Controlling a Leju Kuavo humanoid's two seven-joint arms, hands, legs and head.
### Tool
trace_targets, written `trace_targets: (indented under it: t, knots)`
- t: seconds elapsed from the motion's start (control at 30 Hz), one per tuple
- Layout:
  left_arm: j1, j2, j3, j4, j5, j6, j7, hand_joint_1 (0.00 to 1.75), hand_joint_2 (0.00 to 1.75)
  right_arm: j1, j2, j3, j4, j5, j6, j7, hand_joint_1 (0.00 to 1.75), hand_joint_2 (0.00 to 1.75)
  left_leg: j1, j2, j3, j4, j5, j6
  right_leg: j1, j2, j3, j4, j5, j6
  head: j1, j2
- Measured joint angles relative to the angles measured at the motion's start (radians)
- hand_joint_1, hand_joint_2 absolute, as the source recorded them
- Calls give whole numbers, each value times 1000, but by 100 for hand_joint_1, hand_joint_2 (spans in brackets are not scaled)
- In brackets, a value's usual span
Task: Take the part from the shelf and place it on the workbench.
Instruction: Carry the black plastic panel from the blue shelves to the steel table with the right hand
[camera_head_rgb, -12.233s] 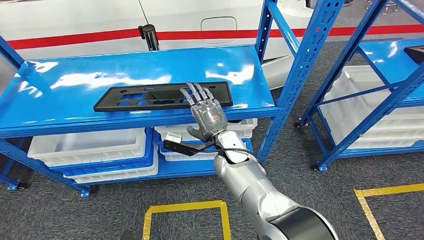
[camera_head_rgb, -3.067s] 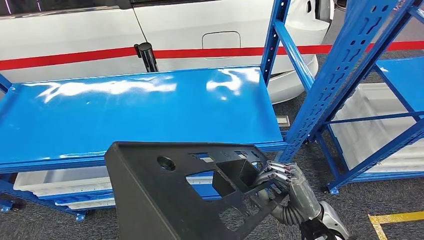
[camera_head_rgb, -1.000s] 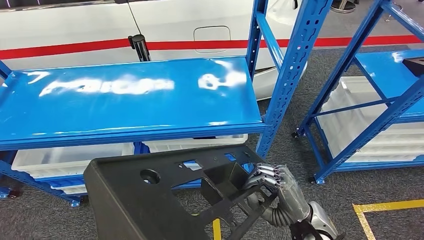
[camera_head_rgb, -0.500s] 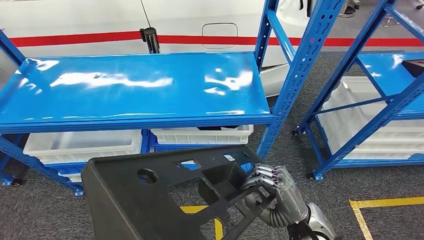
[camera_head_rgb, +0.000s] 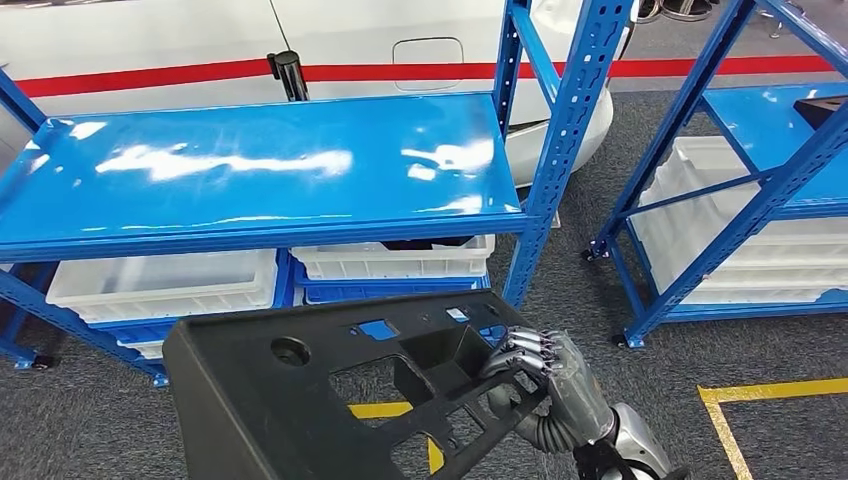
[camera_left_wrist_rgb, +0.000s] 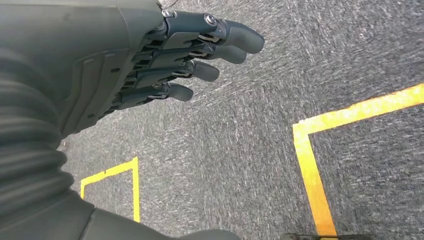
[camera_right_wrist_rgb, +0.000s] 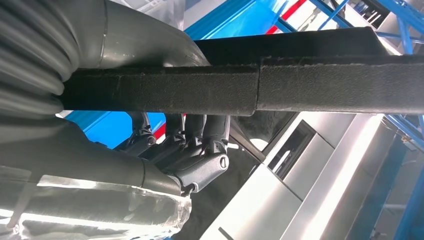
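Observation:
The part is a long black plastic panel with cut-outs and a round hole. In the head view it hangs low in front of me, clear of the blue shelf. My right hand grips its right end, fingers hooked over the rim. The right wrist view shows the panel's edge crossing the picture with my fingers curled under it. My left hand hangs over the grey carpet with its fingers straight and nothing in it.
White bins sit under the blue shelf. A second blue rack with white bins stands to the right. A white vehicle is behind a red barrier belt. Yellow floor tape marks the grey carpet.
The camera has shifted a little, so the shelf sits slightly differently in the picture. My right hand keeps its grip on the panel, which was lifted off the shelf earlier.

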Motion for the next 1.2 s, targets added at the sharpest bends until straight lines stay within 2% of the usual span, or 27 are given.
trace_targets:
  t: [0.03,0.07,0.1,0.13,0.2,0.23,0.27,0.37,0.47,0.7,0.87,1.2]
  knots:
    - [0,0,0,0,1,0,0,0,175,0,0,1,1,0,0,0,175,175,1,0,-26,62,-28,-3,1,0,-2,1,1,-1,0,0]
    - [1,0,0,0,1,0,0,0,175,0,0,2,2,0,0,0,175,175,1,0,-39,94,-36,-3,2,0,-3,1,1,-2,0,0]
    - [2,0,0,0,1,0,1,0,175,1,0,3,3,0,0,0,175,175,1,0,-36,91,-24,-2,3,1,-3,2,1,-2,0,0]
    - [2,0,0,0,2,0,2,0,175,1,0,3,4,-1,0,0,175,175,1,0,-14,48,5,1,3,2,-3,3,2,-2,0,0]
    - [2,0,0,0,2,0,3,0,175,1,0,3,4,-2,0,0,175,175,0,-2,56,-91,72,9,5,4,-1,4,1,-1,0,0]
    - [2,0,0,0,2,0,4,0,175,1,-1,3,4,-2,0,0,175,175,-2,-4,81,-145,91,12,8,5,-2,5,1,1,0,0]
    - [2,-1,0,1,2,0,4,0,175,3,-4,3,4,-3,0,0,175,175,-4,-5,94,-176,100,12,14,5,-5,7,0,2,1,0]
    - [2,-5,0,2,2,-2,6,0,175,21,-17,0,3,-4,-3,0,175,175,-12,-7,92,-187,104,9,25,3,-13,11,-2,6,1,0]
    - [3,-4,0,2,-1,-2,6,0,175,36,-26,-4,-2,-3,-6,-1,175,175,-23,-7,88,-187,106,17,23,2,-14,7,3,13,1,0]
    - [3,-5,0,3,-8,-14,12,0,175,66,-38,-10,-19,5,-14,-1,175,175,-25,-7,82,-187,111,28,20,2,-15,-2,11,26,1,0]
    - [3,-5,-3,3,-19,-15,17,0,175,74,-39,-11,-26,20,-15,-2,175,175,-27,-7,81,-187,113,32,19,2,-17,-2,14,29,1,0]
    - [3,-5,-15,3,-30,-20,34,0,175,72,-32,-11,-28,28,-13,-4,175,175,-25,-7,81,-187,115,33,19,2,-17,-2,15,30,1,0]
